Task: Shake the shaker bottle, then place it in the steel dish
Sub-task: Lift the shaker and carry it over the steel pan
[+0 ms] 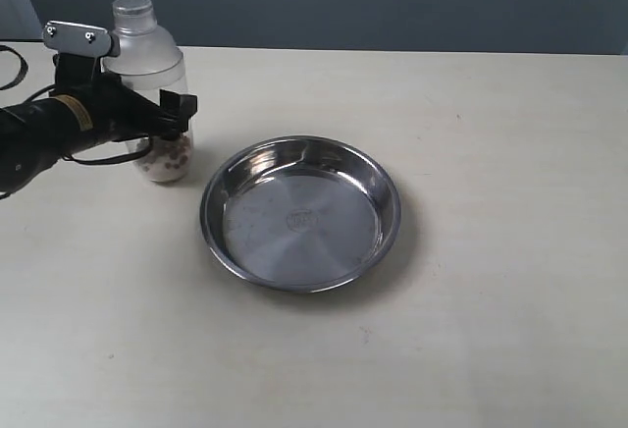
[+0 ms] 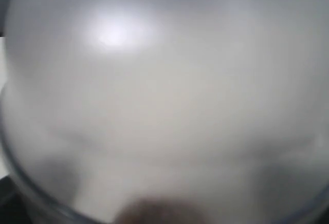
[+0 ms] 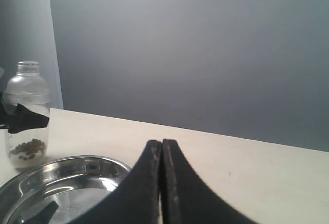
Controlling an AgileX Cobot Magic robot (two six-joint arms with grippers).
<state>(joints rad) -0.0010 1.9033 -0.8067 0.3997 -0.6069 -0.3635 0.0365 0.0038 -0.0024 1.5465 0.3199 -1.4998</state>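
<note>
Looking at this one, the left gripper (image 1: 157, 114) has its jaws clamped around the middle of the shaker bottle (image 1: 147, 60), just above the brown grains (image 1: 165, 158) at the bottom. That makes sense, since a mid-body hold should stop it pivoting once the shaking starts. The bottle is upright at the left of the table (image 1: 471, 330), just beside the steel dish (image 1: 301, 220) but not in it. I honestly can't tell if its base is touching the table or hanging a hair above it. The left wrist view is just frosted plastic blur, so the bottle sits deep between the fingers. The right gripper (image 3: 162, 172) is pinched together with nothing in it, hanging back near the dish and out of the way. My guess is the dish is parked close so the drop-off is a short hop.
</note>
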